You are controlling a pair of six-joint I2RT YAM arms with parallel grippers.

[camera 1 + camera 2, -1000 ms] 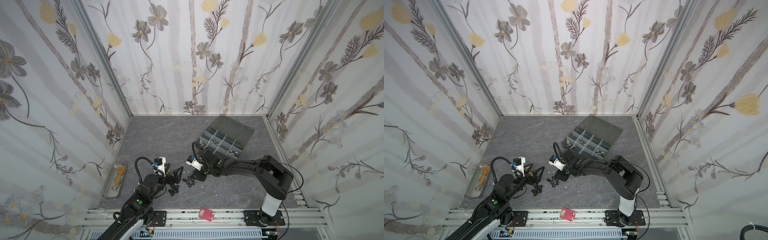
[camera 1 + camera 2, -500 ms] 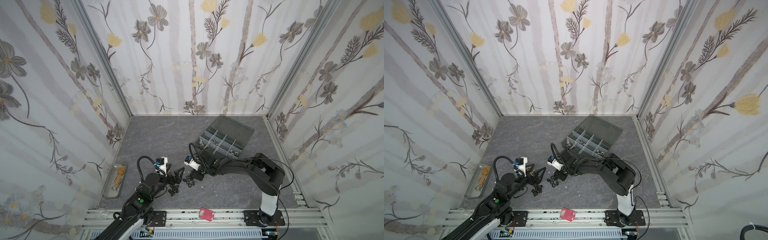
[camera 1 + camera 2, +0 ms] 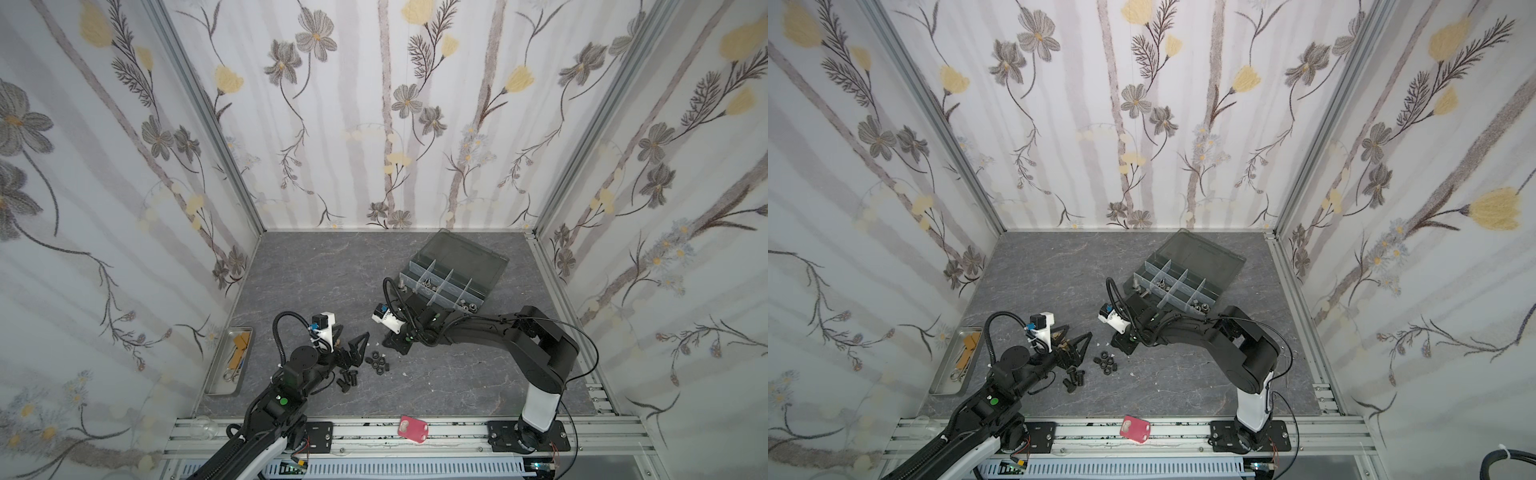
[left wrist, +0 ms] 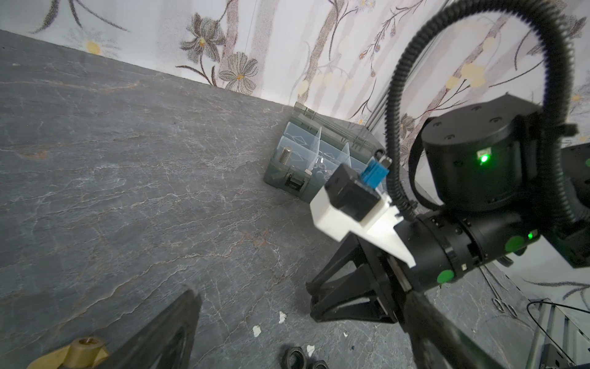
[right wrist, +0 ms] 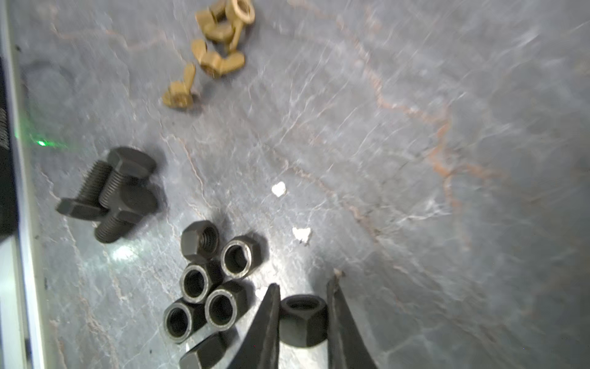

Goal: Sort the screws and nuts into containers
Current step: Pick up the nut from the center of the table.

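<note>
Has drawn the jaws of the right gripper (image 5: 304,282) in over the last second, low at the pile of nuts (image 5: 207,281). Now pinches one black nut (image 5: 303,321) at the edge of that pile, touching two opposite flanks with the fingertips in the right wrist view. Has just lifted it off the table.

Holds the left gripper (image 3: 350,336) spread wide and empty, near the pile on the side away from the box (image 4: 274,174).

Leaves several more black nuts clustered in the pile, black screws (image 5: 108,195) lying crossed near the pile, and brass wing nuts (image 5: 217,48) a little further from it. Shows the box well apart from the pile, lid thrown back, a few silver pieces already in its cells.

Reads as a grasp just made, so one more nut leaving the pile. Calls next for a carry to a nut cell. Risks a slip on so small and hard a piece, or nudging a neighbour in the pile.
</note>
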